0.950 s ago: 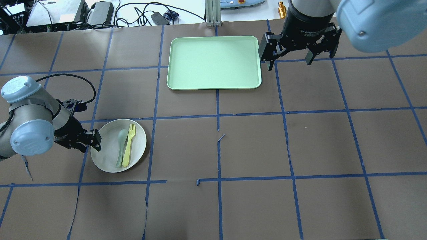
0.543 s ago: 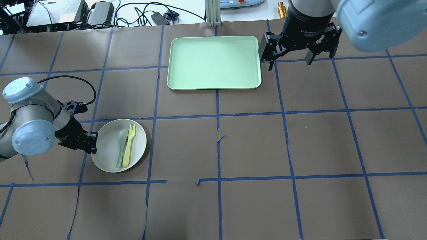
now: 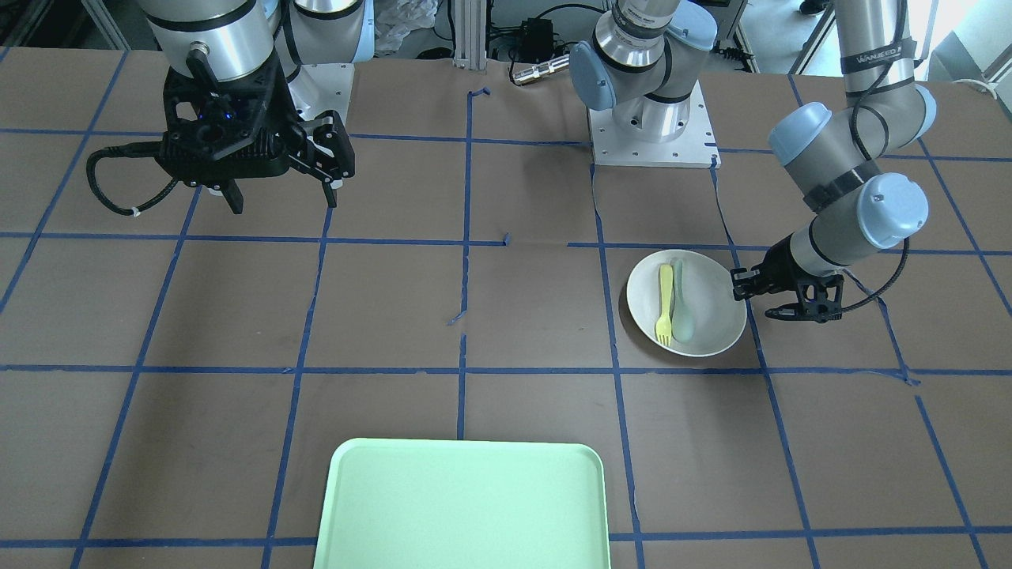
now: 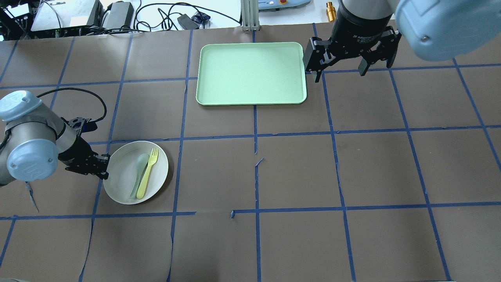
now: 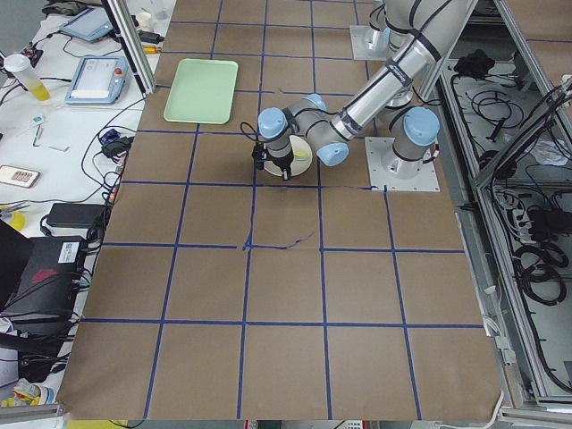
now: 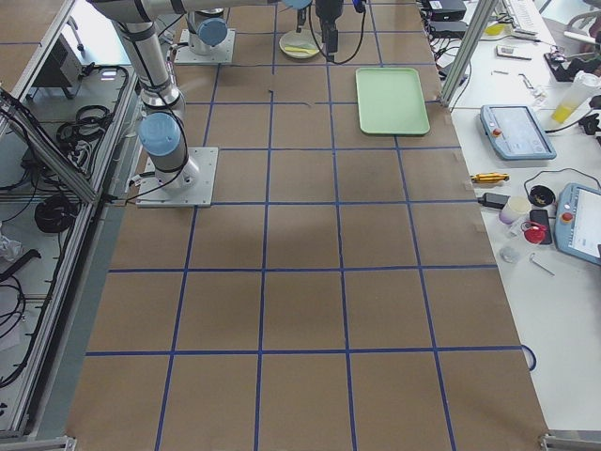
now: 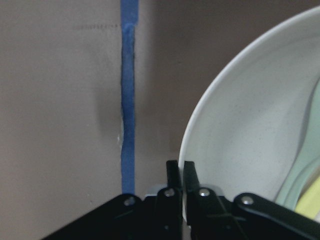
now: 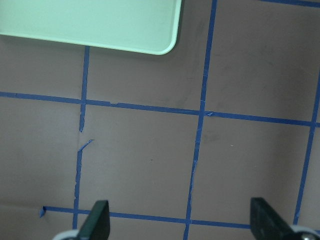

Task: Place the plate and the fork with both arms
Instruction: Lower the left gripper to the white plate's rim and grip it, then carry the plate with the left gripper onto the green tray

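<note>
The off-white plate [image 4: 156, 174] lies at the table's near left, right of the middle in the front-facing view [image 3: 711, 308]. The yellow fork [image 4: 146, 173] lies on it, slanted, beside a pale grey-green spoon [image 4: 137, 174]. My left gripper [image 4: 105, 166] is shut on the plate's left rim. The left wrist view shows its fingers [image 7: 174, 182] pinched on the rim of the plate [image 7: 240, 145]. My right gripper [image 4: 339, 75] is open and empty, held above the table just right of the green tray [image 4: 250, 72].
The light-green tray [image 3: 462, 506] sits at the far middle of the table, its corner in the right wrist view [image 8: 100, 20]. The right gripper's fingers [image 8: 97, 222] stand wide apart over brown paper with blue tape lines. Cables and boxes lie beyond the far edge.
My left gripper has drawn back to the left and closed on the plate's rim. The plate shifted slightly left, and the fork and spoon now lie more slanted. The right arm is still.
</note>
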You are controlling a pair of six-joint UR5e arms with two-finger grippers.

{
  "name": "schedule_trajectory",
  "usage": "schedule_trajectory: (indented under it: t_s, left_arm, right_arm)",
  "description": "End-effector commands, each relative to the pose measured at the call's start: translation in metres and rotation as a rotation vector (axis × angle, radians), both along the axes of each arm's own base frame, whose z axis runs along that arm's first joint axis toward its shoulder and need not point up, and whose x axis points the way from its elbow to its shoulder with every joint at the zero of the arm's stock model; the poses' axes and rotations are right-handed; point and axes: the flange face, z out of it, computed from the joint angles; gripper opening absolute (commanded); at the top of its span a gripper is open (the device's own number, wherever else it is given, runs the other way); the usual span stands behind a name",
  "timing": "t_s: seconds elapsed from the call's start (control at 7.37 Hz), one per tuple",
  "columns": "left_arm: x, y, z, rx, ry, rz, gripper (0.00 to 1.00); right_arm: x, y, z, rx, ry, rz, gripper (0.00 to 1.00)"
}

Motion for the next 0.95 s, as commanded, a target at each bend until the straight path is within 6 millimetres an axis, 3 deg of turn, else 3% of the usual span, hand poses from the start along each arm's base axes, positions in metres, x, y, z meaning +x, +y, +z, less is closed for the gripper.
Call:
schedule_trajectory:
  t_s: [0.0,0.27,0.41,0.54,0.81]
  left_arm:
    - [0.026,-0.002,0.013,-0.064,0.126,0.091,0.0]
    - [0.034,-0.028,0.033,-0.046,0.142,0.078,0.0]
    - [0.027,-0.039,0.045,-0.032,0.16,0.059,0.0]
    - [0.013,-0.054,0.055,-0.063,0.176,0.04,0.0]
    - [-0.037,-0.105,0.071,-0.076,0.17,-0.043,0.0]
  right_arm:
    - [0.0,0.0,0.0,0.0,0.0,0.0,1.0]
    - [0.0,0.0,0.0,0.0,0.0,0.0,1.0]
    - [0.0,0.0,0.0,0.0,0.0,0.0,1.0]
    - [0.0,0.0,0.0,0.0,0.0,0.0,1.0]
    - [0.0,0.0,0.0,0.0,0.0,0.0,1.0]
